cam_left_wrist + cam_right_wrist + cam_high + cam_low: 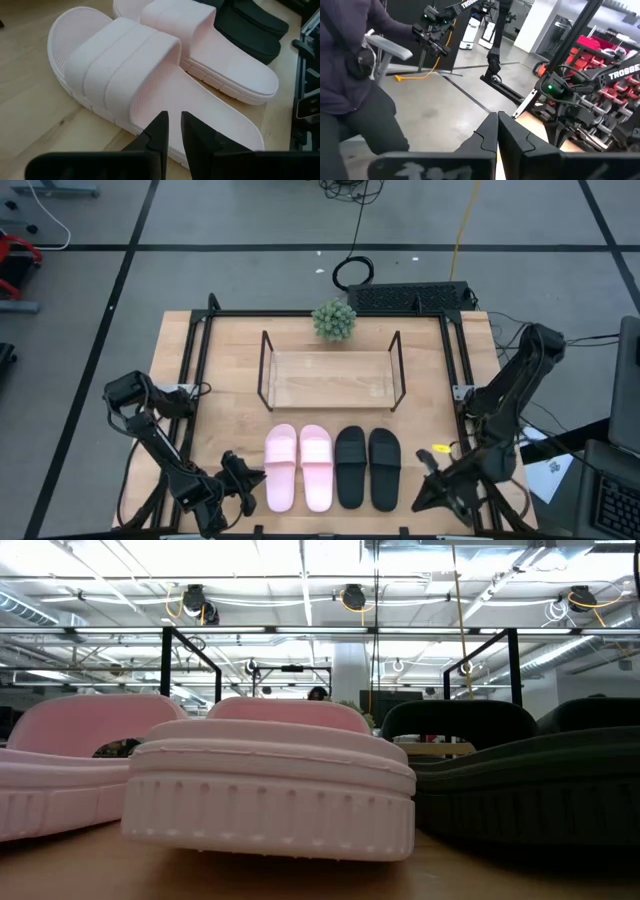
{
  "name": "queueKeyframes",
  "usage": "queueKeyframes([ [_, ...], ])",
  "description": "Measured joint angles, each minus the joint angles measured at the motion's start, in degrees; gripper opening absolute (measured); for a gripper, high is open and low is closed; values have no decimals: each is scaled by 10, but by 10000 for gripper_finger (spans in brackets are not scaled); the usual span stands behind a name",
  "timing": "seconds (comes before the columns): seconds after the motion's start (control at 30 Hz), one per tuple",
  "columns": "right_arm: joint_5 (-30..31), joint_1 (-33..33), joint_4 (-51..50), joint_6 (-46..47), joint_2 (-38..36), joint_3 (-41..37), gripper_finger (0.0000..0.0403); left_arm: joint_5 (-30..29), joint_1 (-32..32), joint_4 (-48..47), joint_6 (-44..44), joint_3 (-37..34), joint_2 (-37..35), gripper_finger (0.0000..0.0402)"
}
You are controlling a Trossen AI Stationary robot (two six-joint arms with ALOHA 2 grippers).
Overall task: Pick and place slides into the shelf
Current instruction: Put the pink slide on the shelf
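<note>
slides (332, 468) lie in a row of four on the near half of the wooden table (230, 370), toes toward the shelf (331, 377), which stands just beyond them at the table's middle. we see the light pink pair (298, 467) on the left and the black pair (366, 468) on the right, each shoe just beside its neighbour. a small green plant (334, 320) sits behind the shelf, near the far edge.

our left gripper (243, 480) hangs low at the near left corner, just beside the outer pink slide (145, 95). in the left wrist view its fingers (161, 131) stand a narrow gap apart and pinch nothing; their tips point at that slide's heel edge, and we cannot tell if they touch it.

our right gripper (430, 470) sits at the near right corner, apart from the black pair. in the right wrist view its fingers (488, 131) are pressed together on nothing, aimed out at the room, where a person in dark clothes (355, 75) sits by a chair.

in the low view the pink slides (270, 785) fill the foreground, with the black ones (530, 785) to the right.
</note>
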Motion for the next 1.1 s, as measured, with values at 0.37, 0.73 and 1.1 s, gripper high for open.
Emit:
queueKeyframes([
  [0.37,0,-11,19,31,41,0,0,-19,6,21,-8,0,0,51],
  [0.73,0,-11,14,31,41,0,0,16,30,-26,-15,0,0,51],
  [1.1,0,-11,13,20,41,0,0,19,9,-73,-88,0,0,51],
])
